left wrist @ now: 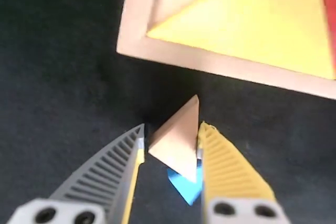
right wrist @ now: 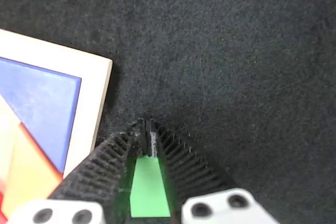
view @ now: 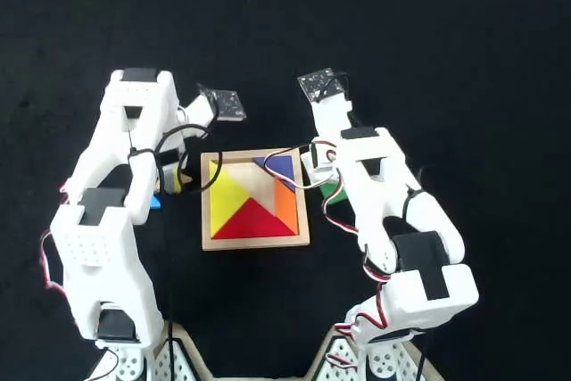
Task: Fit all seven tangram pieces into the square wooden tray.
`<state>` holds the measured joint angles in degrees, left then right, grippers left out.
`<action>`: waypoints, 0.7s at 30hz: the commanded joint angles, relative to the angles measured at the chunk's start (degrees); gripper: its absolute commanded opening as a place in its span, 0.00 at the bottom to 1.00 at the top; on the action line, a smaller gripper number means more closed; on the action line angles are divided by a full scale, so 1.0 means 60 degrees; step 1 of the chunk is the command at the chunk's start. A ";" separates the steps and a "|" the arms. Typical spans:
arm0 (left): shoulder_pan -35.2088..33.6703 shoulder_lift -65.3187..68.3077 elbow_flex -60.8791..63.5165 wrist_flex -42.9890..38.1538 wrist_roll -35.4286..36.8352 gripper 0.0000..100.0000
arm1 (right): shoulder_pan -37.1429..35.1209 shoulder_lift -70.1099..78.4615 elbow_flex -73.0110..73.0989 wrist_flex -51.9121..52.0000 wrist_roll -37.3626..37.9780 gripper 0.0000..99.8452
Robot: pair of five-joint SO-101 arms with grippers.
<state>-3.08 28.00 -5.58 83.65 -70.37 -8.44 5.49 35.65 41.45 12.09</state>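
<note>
The wooden tray (view: 256,243) lies in the middle of the black table (view: 464,60), between the two arms. Four pieces lie flat in it: a big yellow triangle (view: 227,195) on the left, a big red triangle (view: 256,221) along the near edge, an orange piece (view: 285,205) on the right side, and a dark blue triangle (view: 280,165) in the far right corner. The far middle of the tray floor is bare wood.

A small triangle (left wrist: 177,141) stands tilted on the table just beside the tray's left rim, apart from it. Its pale wooden face is turned towards the left wrist camera, and a separate blue piece shows at its lower edge. The left gripper (left wrist: 173,128) is clamped on it, with the grey finger on one side and the yellow finger (left wrist: 226,171) on the other.

A green piece (right wrist: 149,187) sits just off the tray's right rim, on the table. The right gripper (right wrist: 146,129) is shut and empty over it, its black fingers meeting at the tips with the piece visible between them farther back.
</note>
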 commanded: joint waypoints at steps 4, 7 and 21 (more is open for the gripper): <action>0.0549 -0.1011 -0.0857 0.0425 0.2842 0.11 | 0.0117 -0.0051 -0.0564 -0.0059 0.0117 0.01; 0.0916 -0.1245 -0.0974 0.0645 0.4850 0.11 | 0.0161 -0.0095 -0.0564 -0.0059 0.0117 0.01; 0.3700 -0.2007 -0.0945 0.0015 1.4520 0.11 | 0.2110 -0.0110 -0.1253 -0.0029 -0.1172 0.01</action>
<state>14.68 19.21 -8.66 86.81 5.67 1.93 5.49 31.69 41.54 5.93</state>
